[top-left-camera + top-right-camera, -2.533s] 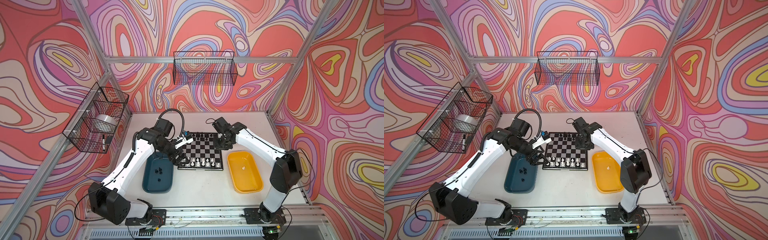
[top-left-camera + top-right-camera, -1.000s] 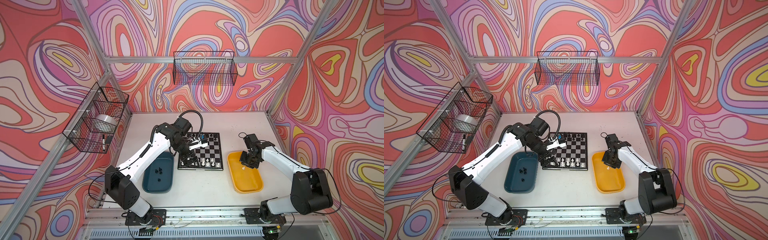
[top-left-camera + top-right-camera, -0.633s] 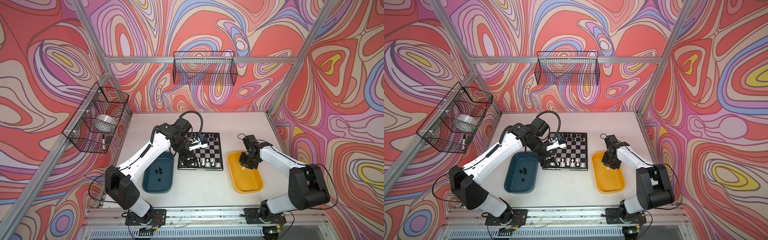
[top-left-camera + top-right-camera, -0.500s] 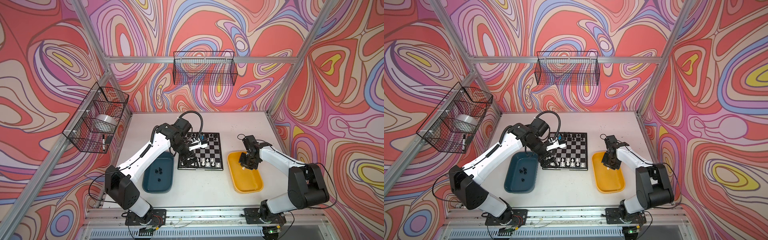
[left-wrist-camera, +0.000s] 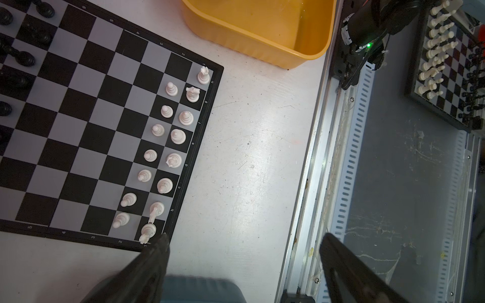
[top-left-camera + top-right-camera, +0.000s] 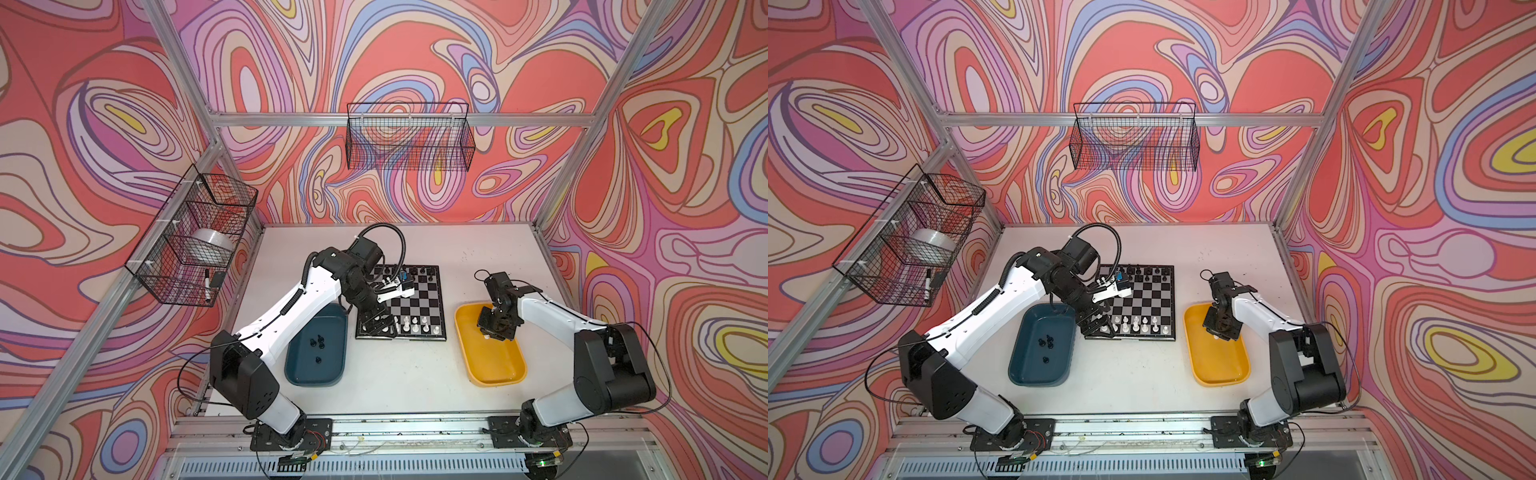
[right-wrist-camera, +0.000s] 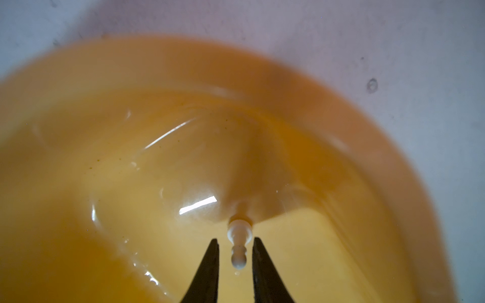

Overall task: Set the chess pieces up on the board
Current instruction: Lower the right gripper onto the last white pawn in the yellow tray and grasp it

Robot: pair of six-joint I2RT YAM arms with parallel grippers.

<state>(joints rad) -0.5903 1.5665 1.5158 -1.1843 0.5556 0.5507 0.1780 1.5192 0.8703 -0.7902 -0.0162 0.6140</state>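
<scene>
My right gripper (image 7: 235,242), barely parted, straddles a tiny white plastic pawn (image 7: 238,230) in the yellow tray (image 7: 131,183). My left gripper (image 5: 245,235) gapes wide.

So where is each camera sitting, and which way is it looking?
Top views: high above the table's front edge, looking down at the left arm, right arm, chessboard, teal tray and yellow tray.
Left wrist: on the left arm over the chessboard's corner, looking down at the white pieces; its open left fingers show.
Right wrist: on the right arm, low in the yellow tray, facing a white pawn; the right fingers sit either side.
Shared: left wrist and top views both show chessboard and yellow tray.
</scene>
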